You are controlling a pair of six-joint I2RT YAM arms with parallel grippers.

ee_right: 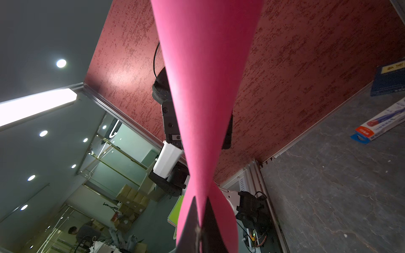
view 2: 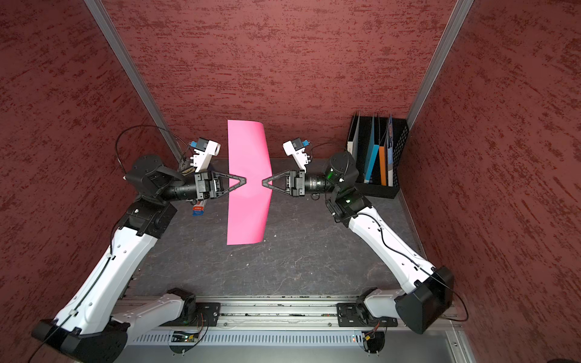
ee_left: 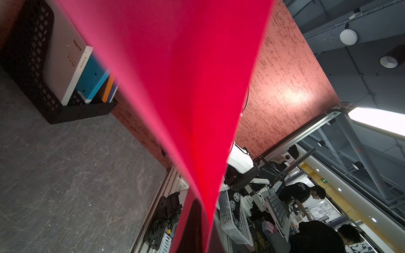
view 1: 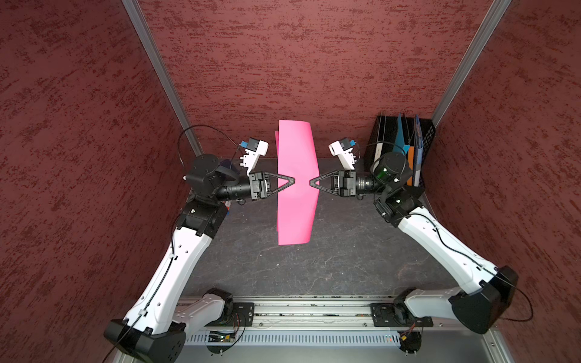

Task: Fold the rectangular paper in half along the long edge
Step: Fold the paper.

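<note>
- Rectangular paper [view 1: 295, 151] [view 2: 248, 151]: held up off the table [view 1: 314, 267], mid-width and toward the back wall. The long edges lie left and right; the short edges are far and near.
- Left gripper [view 1: 294, 181]: reaches in over the left long edge at half length, jaws closed tight on the sheet.
- Right gripper [view 1: 310, 183]: comes in from the opposite long edge, pinched shut on the paper too. In the right wrist view the pink runs straight down between its fingers [ee_right: 190, 219]. The two tips face each other, near but not touching.
- Edges: the left one is nearly straight. The right one bows outward, widest at the grip. The far short edge curls a little. A sliver of pink peeks out along the left edge (possibly a second layer, I can't tell).
- Room: bare dark table between the near short edge and the front rail [view 1: 298, 311].
- File rack [view 1: 427, 141] with folders stands in the far right corner, behind the right arm and well apart from the sheet.
- Small box [view 2: 198, 210] lies on the table by the left wrist.
</note>
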